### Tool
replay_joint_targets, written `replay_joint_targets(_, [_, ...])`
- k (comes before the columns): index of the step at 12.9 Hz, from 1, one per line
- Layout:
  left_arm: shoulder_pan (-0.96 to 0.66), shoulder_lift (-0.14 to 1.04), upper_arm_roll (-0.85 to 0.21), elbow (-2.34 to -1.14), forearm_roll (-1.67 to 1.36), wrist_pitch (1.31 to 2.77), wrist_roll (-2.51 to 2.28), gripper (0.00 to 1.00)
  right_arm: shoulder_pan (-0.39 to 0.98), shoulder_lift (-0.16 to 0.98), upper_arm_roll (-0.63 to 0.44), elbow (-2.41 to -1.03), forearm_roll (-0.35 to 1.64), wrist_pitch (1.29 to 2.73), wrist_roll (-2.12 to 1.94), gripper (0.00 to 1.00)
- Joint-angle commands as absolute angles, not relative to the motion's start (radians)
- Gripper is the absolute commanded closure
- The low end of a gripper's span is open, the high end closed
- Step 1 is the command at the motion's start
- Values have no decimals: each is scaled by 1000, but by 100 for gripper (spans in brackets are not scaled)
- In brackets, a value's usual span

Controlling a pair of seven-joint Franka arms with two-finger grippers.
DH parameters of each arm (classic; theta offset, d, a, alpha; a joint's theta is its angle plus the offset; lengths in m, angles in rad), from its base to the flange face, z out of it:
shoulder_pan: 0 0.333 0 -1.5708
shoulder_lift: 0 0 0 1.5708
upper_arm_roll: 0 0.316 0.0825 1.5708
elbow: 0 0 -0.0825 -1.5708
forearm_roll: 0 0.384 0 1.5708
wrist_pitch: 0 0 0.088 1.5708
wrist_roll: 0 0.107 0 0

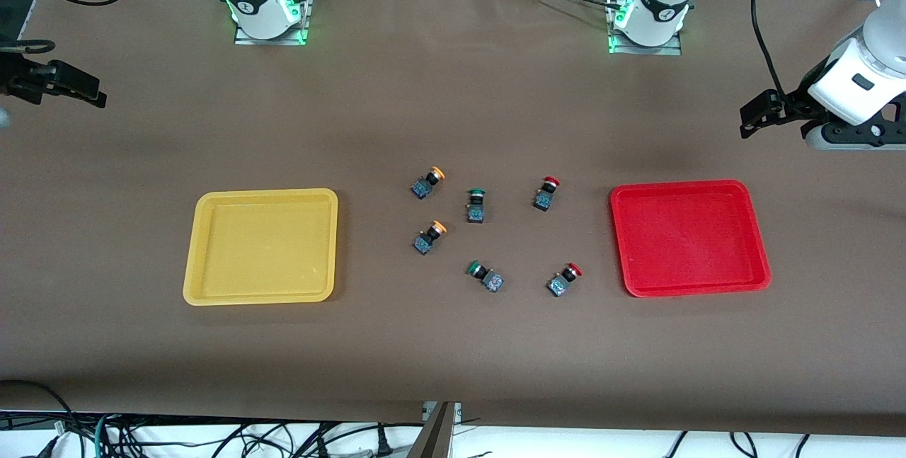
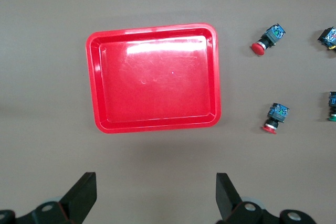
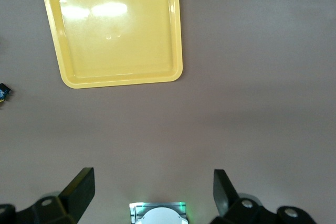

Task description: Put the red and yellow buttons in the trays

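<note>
Buttons [image 1: 428,183] lie untouched between trays [image 1: 262,245]; left gripper [image 2: 155,195] and right gripper [image 3: 152,192] hover wide.

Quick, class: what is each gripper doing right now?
Left gripper: open, holding nothing, above the table near the red tray.
Right gripper: open, holding nothing.

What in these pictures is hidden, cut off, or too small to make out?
- Right gripper: the front view's edge cuts off its arm; the right wrist view shows only open fingertips.
- Left gripper: over bare table at the left arm's end, its arm cut by that view's edge.
- Button in the right wrist view: cut by the edge, cap colour unreadable.
- Red-capped buttons: any markings on the bodies are too small to read.
- Yellow tray and red tray: undersides hidden.
</note>
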State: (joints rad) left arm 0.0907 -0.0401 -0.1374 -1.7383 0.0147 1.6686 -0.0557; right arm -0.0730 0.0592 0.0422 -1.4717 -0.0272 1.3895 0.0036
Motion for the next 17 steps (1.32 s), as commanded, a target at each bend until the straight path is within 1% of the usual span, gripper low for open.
replay_joint_targets(1, [89, -28, -138, -1710, -14, 1646, -52, 0, -75, 57, 41, -1480, -25, 1397, -6, 0])
replay_joint_targets(3, [89, -28, -137, -1710, -14, 1646, -51, 0, -75, 87, 41, -1480, -21, 1408, 1, 0])
replay_joint_targets(6, [87, -29, -138, -1712, -14, 1646, -57, 0, -74, 100, 43, -1482, -29, 1420, 2, 0])
replay_joint_targets(8, [77, -15, -164, -1715, -14, 1643, -48, 0, -66, 126, 48, -1482, -37, 1439, 5, 0])
replay_joint_targets(12, [67, 118, -307, -1710, -14, 1635, -46, 0, -66, 215, 48, -1480, -35, 1509, 5, 0])
replay_joint_targets(14, [57, 188, -333, -1707, -14, 1654, -43, 0, -66, 239, 51, -1482, -20, 1545, 8, 0])
replay_joint_targets(16, [16, 277, -347, -1687, -11, 1731, -40, 0, -31, 290, 52, -1482, -15, 1590, 41, 0])
replay_joint_targets(17, [-18, 319, -345, -1687, -11, 1783, -40, 0, -14, 314, 52, -1483, -5, 1627, 126, 0])
